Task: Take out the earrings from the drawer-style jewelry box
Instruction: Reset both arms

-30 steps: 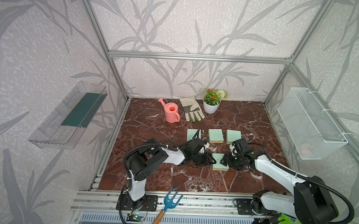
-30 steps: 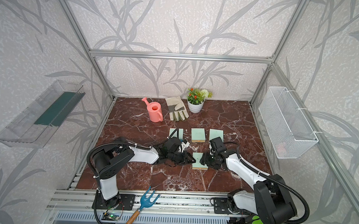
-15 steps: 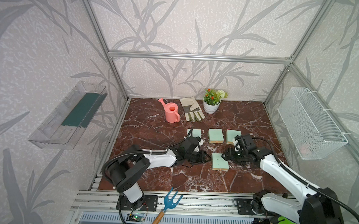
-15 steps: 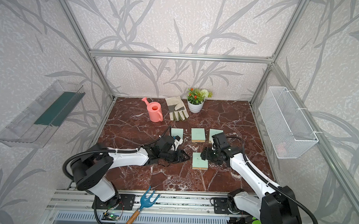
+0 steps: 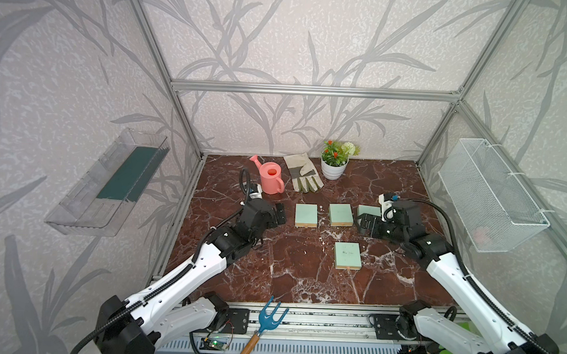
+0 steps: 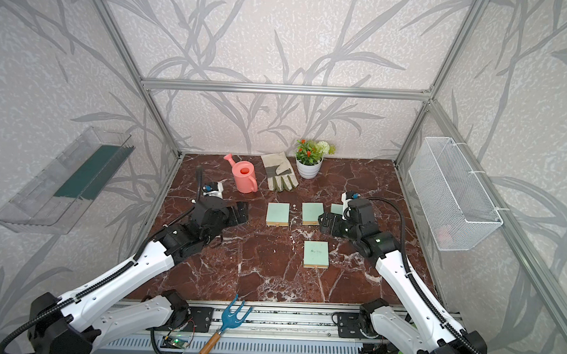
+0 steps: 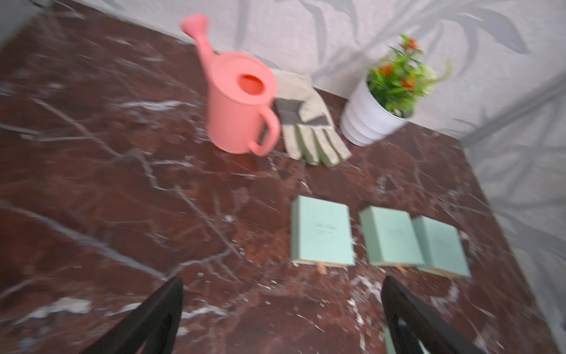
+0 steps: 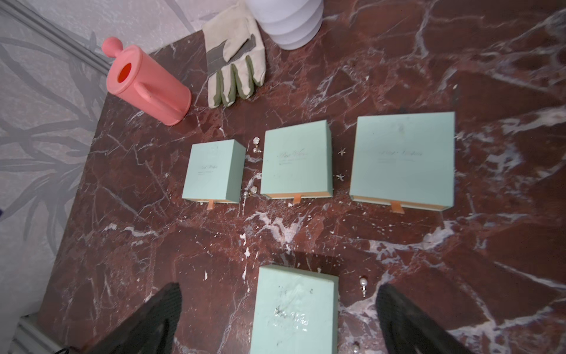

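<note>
Four mint-green jewelry boxes lie on the marble: three in a row (image 5: 306,215) (image 5: 340,214) (image 5: 367,210) and one nearer the front (image 5: 347,255) (image 8: 295,312). Beside the front box's right edge lie two pearl earrings (image 8: 363,281) (image 8: 355,345). More tiny earrings (image 8: 256,140) (image 8: 253,189) lie between the row's boxes. My right gripper (image 5: 365,224) (image 8: 277,286) hangs open and empty behind the front box, partly hiding the row's right box. Left of the row, my left gripper (image 5: 279,213) (image 7: 281,280) is open with only bare marble between its fingers.
A pink watering can (image 5: 270,177), a work glove (image 5: 302,172) and a potted plant (image 5: 334,162) stand at the back. A wire basket (image 5: 491,200) hangs on the right wall and a clear shelf (image 5: 111,183) on the left. A blue hand rake (image 5: 262,324) lies on the front rail.
Both grippers have drawn away from the front box, the left one to the left and the right one back and to the right. Both have opened wide.
</note>
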Robot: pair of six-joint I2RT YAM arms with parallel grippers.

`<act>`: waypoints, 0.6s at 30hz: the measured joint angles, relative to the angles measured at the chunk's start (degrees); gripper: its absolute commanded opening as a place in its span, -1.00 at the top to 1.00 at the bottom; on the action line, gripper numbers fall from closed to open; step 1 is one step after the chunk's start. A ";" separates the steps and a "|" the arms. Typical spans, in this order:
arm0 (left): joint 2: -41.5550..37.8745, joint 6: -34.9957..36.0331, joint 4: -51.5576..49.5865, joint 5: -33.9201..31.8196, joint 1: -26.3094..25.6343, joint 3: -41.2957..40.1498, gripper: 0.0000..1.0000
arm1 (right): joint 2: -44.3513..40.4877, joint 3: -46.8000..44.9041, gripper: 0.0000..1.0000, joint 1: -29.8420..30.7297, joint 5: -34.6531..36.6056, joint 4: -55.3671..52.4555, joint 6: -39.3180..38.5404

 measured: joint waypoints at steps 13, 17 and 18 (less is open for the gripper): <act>-3.96 14.56 13.90 -27.15 16.52 -15.87 -0.99 | -7.89 -31.01 -0.98 -1.33 24.00 37.00 -13.53; -1.51 17.68 20.98 -26.99 19.54 -20.13 -0.99 | -5.57 -31.95 -0.98 -3.08 27.58 45.88 -17.38; -0.20 18.73 23.80 -26.03 21.00 -21.57 -0.99 | -4.57 -32.20 -0.98 -3.78 28.33 48.15 -18.12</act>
